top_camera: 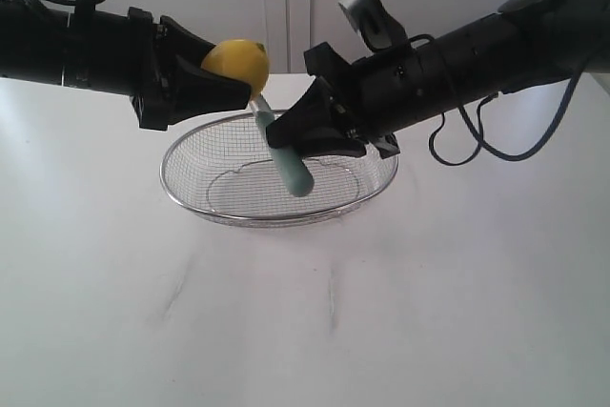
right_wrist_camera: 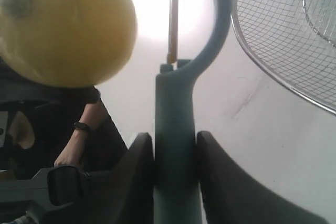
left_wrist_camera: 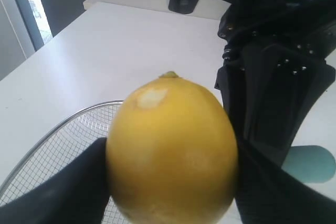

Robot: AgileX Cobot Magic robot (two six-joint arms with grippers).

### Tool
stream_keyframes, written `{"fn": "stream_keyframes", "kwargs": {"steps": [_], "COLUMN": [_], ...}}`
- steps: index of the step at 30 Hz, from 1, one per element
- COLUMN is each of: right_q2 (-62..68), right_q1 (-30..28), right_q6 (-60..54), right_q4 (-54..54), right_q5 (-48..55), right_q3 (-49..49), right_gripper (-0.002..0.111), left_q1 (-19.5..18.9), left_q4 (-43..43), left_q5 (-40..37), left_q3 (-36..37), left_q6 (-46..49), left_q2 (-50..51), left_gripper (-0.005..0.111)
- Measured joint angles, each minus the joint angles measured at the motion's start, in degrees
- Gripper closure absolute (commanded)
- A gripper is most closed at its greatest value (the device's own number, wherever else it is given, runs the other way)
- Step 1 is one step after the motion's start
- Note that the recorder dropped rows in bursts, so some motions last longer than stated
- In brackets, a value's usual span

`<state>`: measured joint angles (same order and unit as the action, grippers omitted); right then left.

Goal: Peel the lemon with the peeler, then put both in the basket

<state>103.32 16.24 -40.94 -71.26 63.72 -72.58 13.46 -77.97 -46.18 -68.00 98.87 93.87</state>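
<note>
My left gripper [top_camera: 229,83] is shut on the bright yellow lemon [top_camera: 236,65] and holds it in the air over the far left rim of the wire mesh basket [top_camera: 191,199]. In the left wrist view the lemon [left_wrist_camera: 172,148] fills the space between the dark fingers [left_wrist_camera: 73,182], with a pale patch near its nub. My right gripper [top_camera: 291,131] is shut on the peeler [top_camera: 286,157], whose teal handle slants down over the basket. The peeler's head points up at the lemon's underside. In the right wrist view the handle [right_wrist_camera: 175,145] sits between the fingers [right_wrist_camera: 134,171], beside the lemon [right_wrist_camera: 63,24].
The basket stands on a white table [top_camera: 305,312], which reaches to the front and both sides. In the right wrist view the basket's mesh [right_wrist_camera: 283,35] lies beside the peeler's loop. A dark cable [top_camera: 477,135] hangs from the right arm.
</note>
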Motion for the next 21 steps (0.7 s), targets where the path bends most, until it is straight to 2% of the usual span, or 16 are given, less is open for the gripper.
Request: {"fn": "stream_keyframes", "kwargs": {"steps": [21], "right_q2": [-2.8], "right_q1": [0.0], "right_q6": [2.3], "right_q4": [-0.3], "right_q5": [-5.0], "right_q3": [0.0], "right_gripper": [0.108], "left_q1": [0.0], "left_q4": [0.0], "left_q5": [0.0], "left_q3": [0.0], "left_q6": [0.0], "left_q2": [0.0], "left_gripper": [0.107]}}
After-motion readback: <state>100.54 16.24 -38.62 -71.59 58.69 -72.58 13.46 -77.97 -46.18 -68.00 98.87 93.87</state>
